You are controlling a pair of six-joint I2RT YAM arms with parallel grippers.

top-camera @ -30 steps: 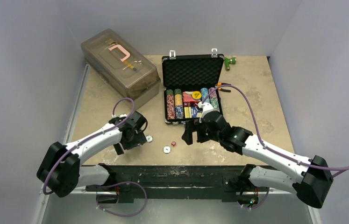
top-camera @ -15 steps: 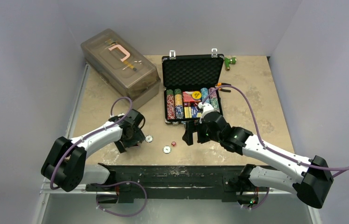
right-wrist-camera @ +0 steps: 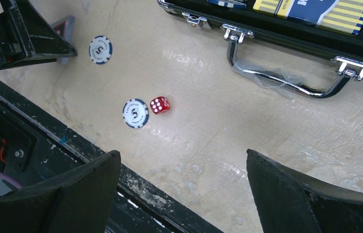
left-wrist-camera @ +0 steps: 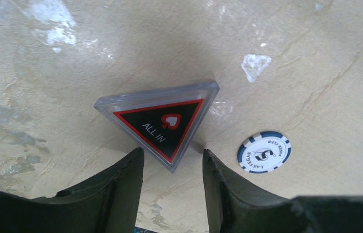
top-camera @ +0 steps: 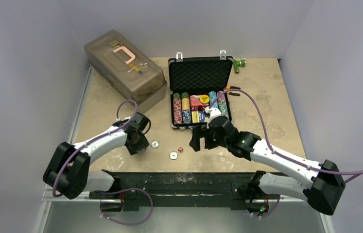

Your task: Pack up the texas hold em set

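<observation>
On the beige table [top-camera: 267, 97], a large translucent grey-brown plastic box [top-camera: 123, 68] lies at an angle in the far left corner. Just to its right the black briefcase [top-camera: 199, 74] lies open. Its foam-lined lid is tipped back toward the rear wall, and its tray holds rows of multicoloured chips [top-camera: 181, 108] with card decks between them. The silver handle [right-wrist-camera: 286, 80] lies flat on the table at the case's near edge. The right gripper [top-camera: 201, 138] hangs just in front of that edge, over bare table. Its fingers are spread wide with nothing between them. Well to the left, the left gripper [top-camera: 138, 145] is low over the surface and points down at a clear triangular marker [left-wrist-camera: 162, 121]. The marker has a black and red face that reads ALL IN, and it lies flat. The fingers [left-wrist-camera: 121, 194] are partly apart, one on each side of the triangle's nearest corner, with a small gap showing on both sides, so nothing is clamped. Just right of the marker lies a blue and white chip [left-wrist-camera: 264, 152]. A second chip [right-wrist-camera: 135, 113] of the same kind lies nearer the table's front edge, between the two arms. A red die [right-wrist-camera: 160, 105] sits right beside this second chip, on the briefcase side.
</observation>
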